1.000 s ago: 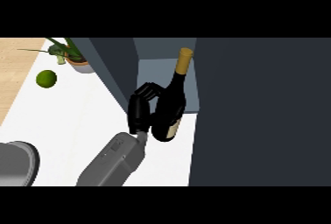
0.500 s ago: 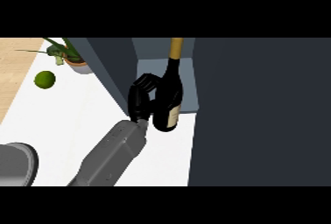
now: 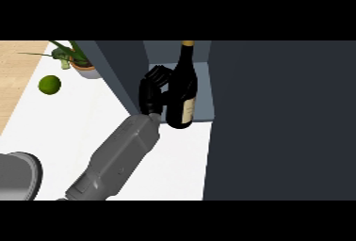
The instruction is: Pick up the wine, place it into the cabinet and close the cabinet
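Cabinet (image 3: 125, 70) opening, wine (image 3: 182, 89) upright, neck up, left hand (image 3: 153, 87) curled round it

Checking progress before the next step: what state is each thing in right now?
Wine bottle: upright, held, at the cabinet opening.
Left hand: curled round the bottle.
Cabinet: open.
Lime: resting on the counter, untouched.
Potted plant: upright.

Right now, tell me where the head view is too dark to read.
Head view: the cabinet at the right is one flat dark mass, no detail; the black hand and the dark wine bottle merge where they meet, so the grip reads poorly; counter and lime are evenly lit.
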